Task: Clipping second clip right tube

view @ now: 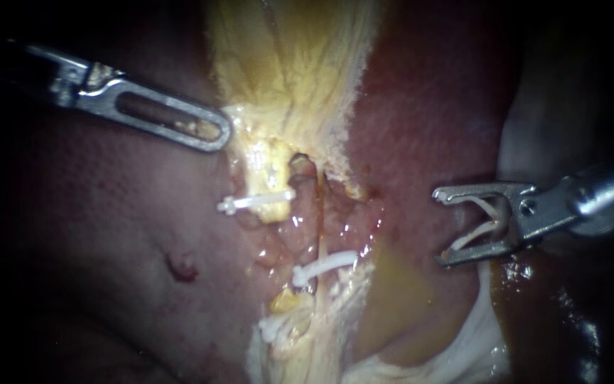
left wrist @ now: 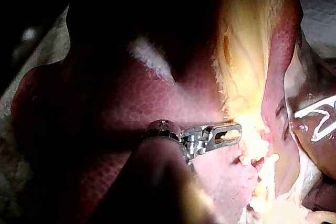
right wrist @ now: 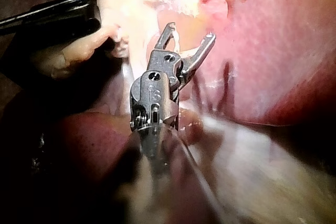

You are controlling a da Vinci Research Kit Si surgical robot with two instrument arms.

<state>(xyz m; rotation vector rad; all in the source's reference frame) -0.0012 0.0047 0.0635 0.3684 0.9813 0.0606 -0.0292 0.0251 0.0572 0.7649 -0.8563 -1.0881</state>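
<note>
Two tubes run down from the yellowish gallbladder (view: 293,57). On the right tube (view: 319,238) sits one white clip (view: 325,264). Another white clip (view: 254,203) crosses the left tube, and a third (view: 271,328) lies lower down. My right instrument (view: 449,224) stands over the liver, well to the right of the tubes and apart from them. Its jaws stand wide, with a white clip (view: 483,226) seated between them; in the right wrist view they (right wrist: 189,31) point at the pale tissue. My left instrument (view: 222,131) has its slotted jaws together on the gallbladder's left edge, also seen in the left wrist view (left wrist: 236,131).
Dark red liver (view: 108,235) lies on both sides of the tubes, with a small red nick (view: 182,267) on its left part. Pale fatty tissue (view: 463,348) and a yellow fluid patch (view: 399,284) sit below the right instrument. My left instrument's dark shaft (right wrist: 52,19) comes in from the upper left, far from the right one.
</note>
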